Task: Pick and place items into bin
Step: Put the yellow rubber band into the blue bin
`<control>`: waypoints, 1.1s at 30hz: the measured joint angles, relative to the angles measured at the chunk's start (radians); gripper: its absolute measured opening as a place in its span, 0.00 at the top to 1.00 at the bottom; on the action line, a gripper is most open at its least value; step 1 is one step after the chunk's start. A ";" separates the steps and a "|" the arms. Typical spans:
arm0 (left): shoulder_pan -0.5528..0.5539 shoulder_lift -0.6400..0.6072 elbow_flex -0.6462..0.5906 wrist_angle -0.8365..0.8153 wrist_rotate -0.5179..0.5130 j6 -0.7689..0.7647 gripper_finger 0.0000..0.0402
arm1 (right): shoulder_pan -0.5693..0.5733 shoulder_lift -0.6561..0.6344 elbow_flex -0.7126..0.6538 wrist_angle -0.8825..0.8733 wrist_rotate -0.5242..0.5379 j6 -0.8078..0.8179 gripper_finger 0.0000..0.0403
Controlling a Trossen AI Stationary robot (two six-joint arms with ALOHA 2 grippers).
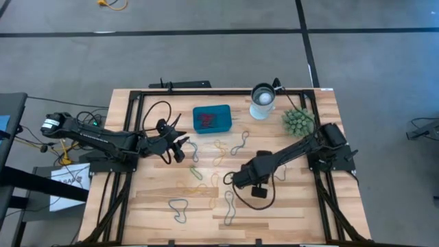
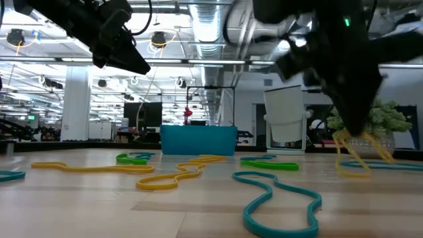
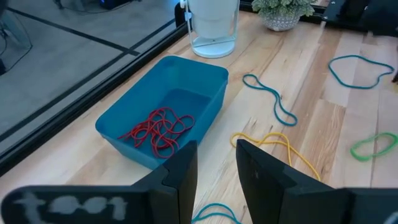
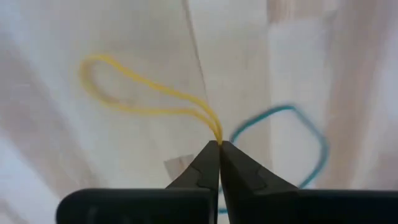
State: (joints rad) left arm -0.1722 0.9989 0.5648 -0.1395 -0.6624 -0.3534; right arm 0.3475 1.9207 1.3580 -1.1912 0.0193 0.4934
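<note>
The teal bin (image 1: 211, 118) sits far-centre on the table with red bands (image 3: 158, 129) inside. Loose bands lie on the wood: yellow (image 1: 219, 147), green (image 1: 196, 171) and teal (image 1: 180, 209). My right gripper (image 1: 231, 180) is near the table's middle, shut on a yellow band (image 4: 134, 96); the low view shows it above the tabletop (image 2: 360, 129). My left gripper (image 1: 182, 149) hovers open and empty on the near-left side of the bin, which lies just beyond its fingers (image 3: 183, 171). My right gripper pinches the yellow band near its middle between its two fingertips, coming from above. Both strands of the loop meet at the tips. The band hangs below the fingers (image 2: 345, 151), and its lowest part (image 2: 353, 173) is at the tabletop or just above it.
A white-and-metal cup (image 1: 262, 101) stands at the far edge, right of the bin, and a spiky green plant ball (image 1: 298, 121) sits beside it. A black frame (image 1: 137, 96) borders the table. A teal band (image 4: 311, 146) lies under the right gripper.
</note>
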 joint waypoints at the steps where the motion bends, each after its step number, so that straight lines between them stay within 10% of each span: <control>1: 0.000 0.000 0.000 0.000 -0.001 0.000 0.74 | -0.006 -0.010 0.019 -0.002 0.019 -0.015 1.00; 13: 0.000 0.000 0.001 0.038 -0.070 -0.003 0.74 | -0.220 -0.238 0.176 0.159 0.526 -0.240 1.00; 21: 0.000 0.000 0.001 0.042 -0.080 0.001 0.74 | -0.472 -0.207 0.178 0.653 0.353 -0.447 1.00; 33: 0.000 0.000 0.001 0.036 -0.081 0.005 0.74 | -0.617 0.104 0.174 0.773 0.293 -0.450 1.00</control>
State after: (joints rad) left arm -0.1719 0.9985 0.5655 -0.1034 -0.7429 -0.3481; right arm -0.2692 2.0246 1.5322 -0.4180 0.3126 0.0433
